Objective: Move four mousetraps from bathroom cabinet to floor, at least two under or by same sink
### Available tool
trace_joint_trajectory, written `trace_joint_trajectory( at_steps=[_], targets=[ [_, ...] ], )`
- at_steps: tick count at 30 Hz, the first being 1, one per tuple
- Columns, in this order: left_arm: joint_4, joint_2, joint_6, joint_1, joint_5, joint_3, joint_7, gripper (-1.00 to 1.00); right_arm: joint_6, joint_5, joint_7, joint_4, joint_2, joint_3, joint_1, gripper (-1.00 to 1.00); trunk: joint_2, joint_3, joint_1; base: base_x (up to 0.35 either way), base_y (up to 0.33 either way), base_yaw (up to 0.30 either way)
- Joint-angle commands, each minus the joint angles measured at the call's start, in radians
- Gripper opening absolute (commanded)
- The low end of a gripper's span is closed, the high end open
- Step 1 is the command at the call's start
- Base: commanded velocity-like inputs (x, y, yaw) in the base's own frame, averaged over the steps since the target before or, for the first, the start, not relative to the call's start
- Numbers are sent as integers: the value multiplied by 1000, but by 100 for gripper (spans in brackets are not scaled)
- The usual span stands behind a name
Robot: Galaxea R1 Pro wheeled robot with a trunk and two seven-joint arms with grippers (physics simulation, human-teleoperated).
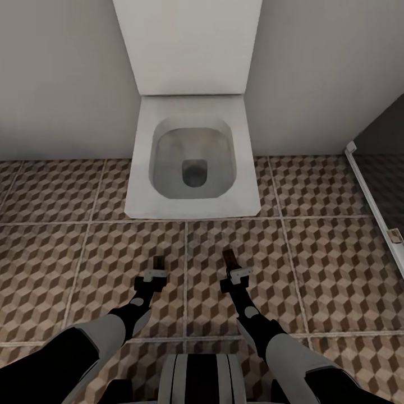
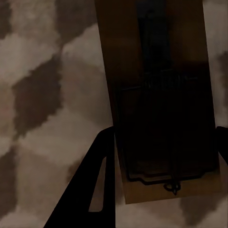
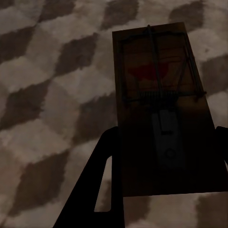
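Head view: two mousetraps are seen carried over the bathroom floor (image 1: 336, 269), one in each arm, just short of a white toilet (image 1: 193, 163) that stands against the far wall. The left tool (image 1: 157, 268) is clamped on the left mousetrap (image 1: 159, 262), and the right tool (image 1: 232, 268) is clamped on the right mousetrap (image 1: 229, 258); each board juts out beyond the fingertips toward the toilet. A glass partition (image 1: 373, 191) with a pale frame is seen at the far right.

From the left wrist, the left mousetrap (image 2: 156, 95) is shown as a flat brown board held at its near end between two dark fingers (image 2: 97, 185), with its wire bar and spring facing the camera. From the right wrist, the right mousetrap (image 3: 159, 104) is held the same way, its red mark and wire frame uppermost.

Each board is judged to be light, stiff and thin, so little squeeze should be needed. The smooth wooden long edges, where the fingers already bear, are judged the safest hold; the wire parts are best left untouched. A flat release close to the tiles is advised, since such a light board could skid or flip. No sink is shown.
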Motion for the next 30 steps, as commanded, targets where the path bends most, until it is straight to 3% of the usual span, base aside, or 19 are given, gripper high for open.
trace_joint_trajectory(
  at_steps=[1, 30],
  targets=[
    [3, -1, -4, -1, 2, -8, 6, -100, 0, 10, -10, 1, 0, 3, -1, -100, 0, 0, 0, 0, 0, 0],
    [3, -4, -4, 5, 2, -8, 5, -100, 2, 10, -11, 1, 0, 3, -1, -100, 0, 0, 0, 14, 1, 0]
  ],
)
